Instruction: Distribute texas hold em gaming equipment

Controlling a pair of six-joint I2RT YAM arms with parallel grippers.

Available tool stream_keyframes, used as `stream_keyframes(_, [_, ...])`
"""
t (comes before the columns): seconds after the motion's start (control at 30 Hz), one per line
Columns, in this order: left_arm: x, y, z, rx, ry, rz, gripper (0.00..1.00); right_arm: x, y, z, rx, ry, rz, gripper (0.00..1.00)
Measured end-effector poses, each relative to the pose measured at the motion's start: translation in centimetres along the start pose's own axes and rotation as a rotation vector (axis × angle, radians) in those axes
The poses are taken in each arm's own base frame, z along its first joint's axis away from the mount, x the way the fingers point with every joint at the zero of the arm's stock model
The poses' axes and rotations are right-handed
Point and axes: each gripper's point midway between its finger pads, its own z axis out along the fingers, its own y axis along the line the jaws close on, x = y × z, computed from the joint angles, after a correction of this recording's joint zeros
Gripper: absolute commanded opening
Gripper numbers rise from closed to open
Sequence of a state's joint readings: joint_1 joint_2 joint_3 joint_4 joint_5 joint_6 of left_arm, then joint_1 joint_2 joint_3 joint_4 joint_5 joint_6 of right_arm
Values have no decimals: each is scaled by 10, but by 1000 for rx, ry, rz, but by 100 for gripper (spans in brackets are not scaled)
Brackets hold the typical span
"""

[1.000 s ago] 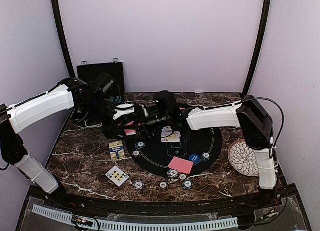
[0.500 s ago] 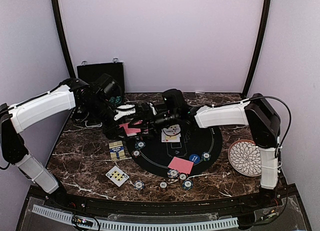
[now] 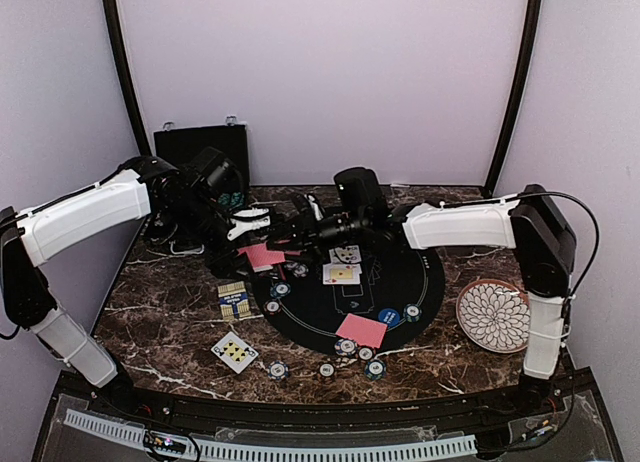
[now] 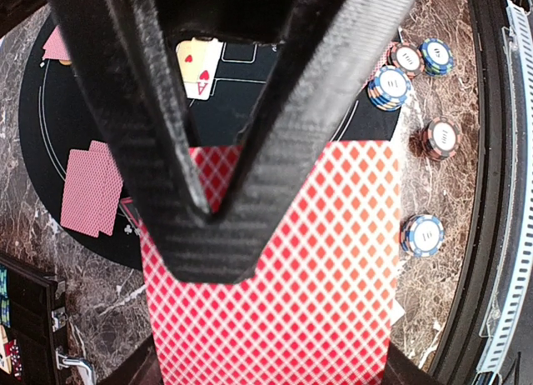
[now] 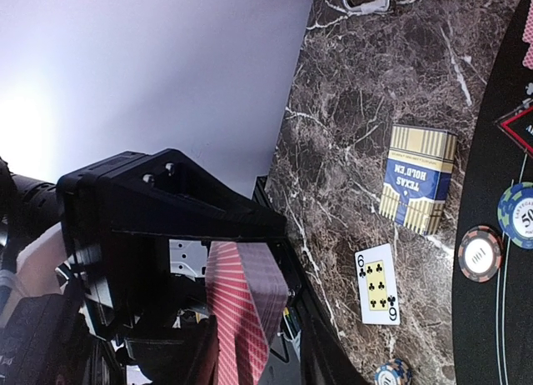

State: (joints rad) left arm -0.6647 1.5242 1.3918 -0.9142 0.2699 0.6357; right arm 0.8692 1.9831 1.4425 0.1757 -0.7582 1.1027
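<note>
Your stack of red-backed cards [image 4: 275, 277] sits in your left gripper [image 3: 243, 230], which is closed tight on it. The stack sticks out past the fingertips, by the edge of the black round mat [image 3: 400, 282]. Your right gripper [image 3: 285, 234] is right at the free end of that stack, facing the left gripper. Its own camera shows a red card back among dark parts, but you cannot tell if its fingers are pinching the card or are only near it.

Below the left gripper, on the mat, lie two loose red-backed cards [image 4: 92, 189] and an ace [image 4: 200, 64], face up. A few striped chips [image 4: 390, 87] sit off to one side of it. Well below the right gripper, on the marble surface [image 3: 170, 312], lie the card box [image 5: 416, 178] and a six of clubs [image 5: 377, 282].
</note>
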Motion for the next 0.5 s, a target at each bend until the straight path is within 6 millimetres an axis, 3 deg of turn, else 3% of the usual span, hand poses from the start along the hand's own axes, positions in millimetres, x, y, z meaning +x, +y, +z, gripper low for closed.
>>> stream_keyframes(0.5, [0,0,0,-3,3,0,0,3,4,-8,-19,-6,34,2])
